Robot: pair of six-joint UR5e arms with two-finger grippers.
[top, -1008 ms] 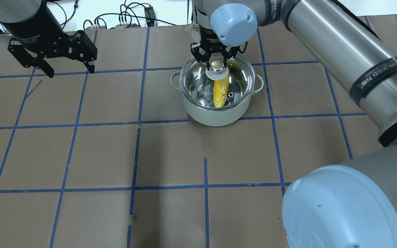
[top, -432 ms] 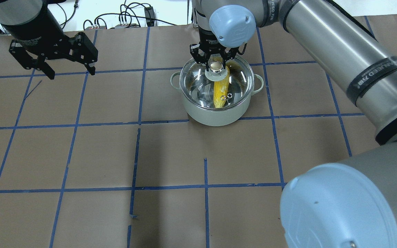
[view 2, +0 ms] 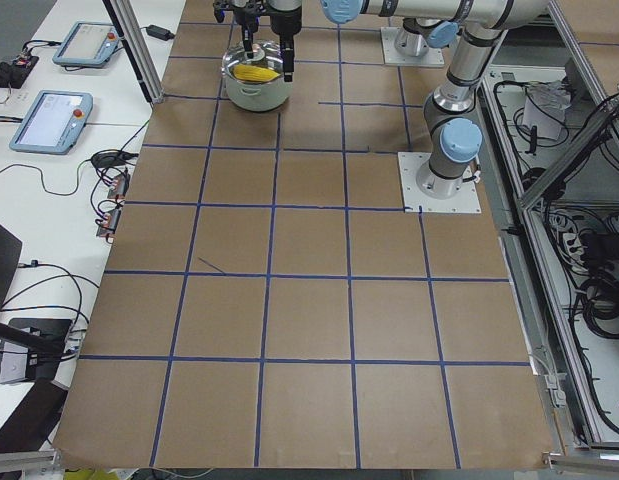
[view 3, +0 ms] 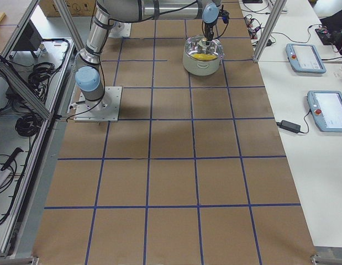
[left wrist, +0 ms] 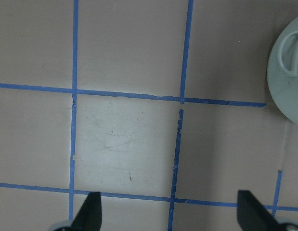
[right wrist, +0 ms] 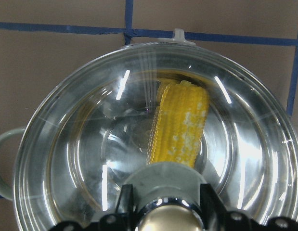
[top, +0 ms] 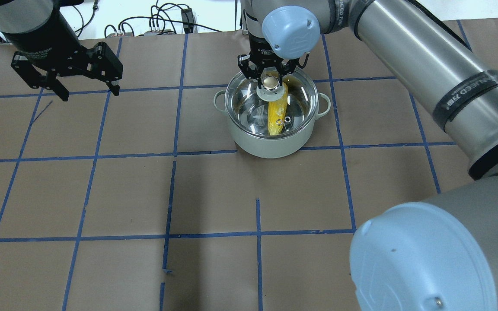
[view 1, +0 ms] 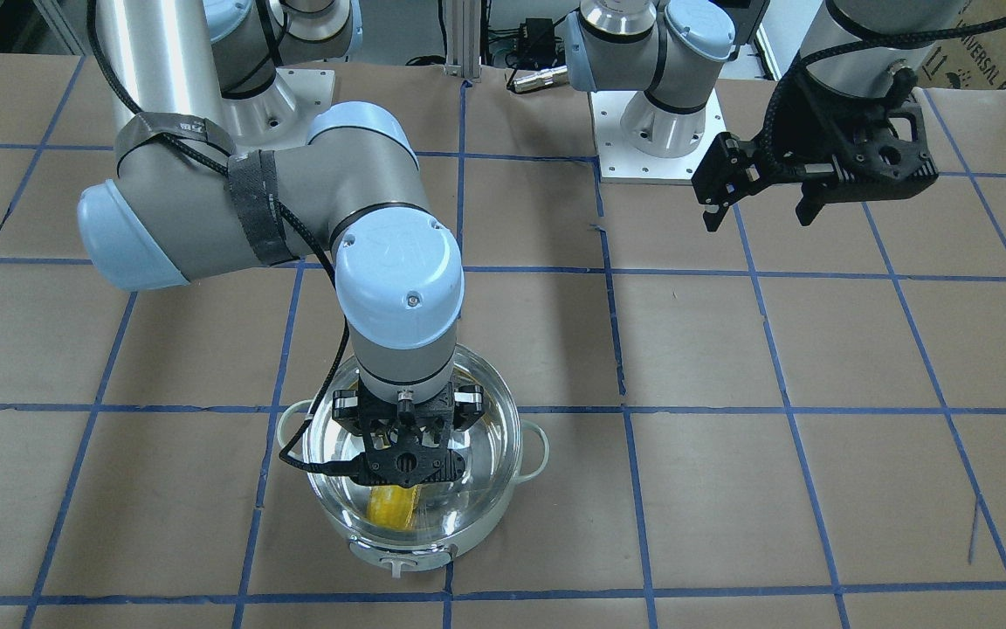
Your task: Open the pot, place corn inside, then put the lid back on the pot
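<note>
Brown paper taped into squares with blue lines covers the table, and cables trail along its far edge.

My worry is the way out. The right gripper hangs straight over the lid, one finger on each side of the knob. My wrist camera shows a finger against each side of the knob, so I read the grip as still closed. If I pull away at a slant, a finger could hook the knob and tip or drag the glass off the rim. Unless the fingers open first, rising would take the lid along. The rim nearest the gripper is hidden, so I can't confirm the lid sits flat there.

The left gripper is spread wide and empty, above the table and well apart from the pot.

The pot has a pale outer wall, a bright steel inside and small loop handles. The clear domed lid lies on it. The corn is inside on the bottom, yellow and ridged, one end under the knob and the other pointing toward the wall.
</note>
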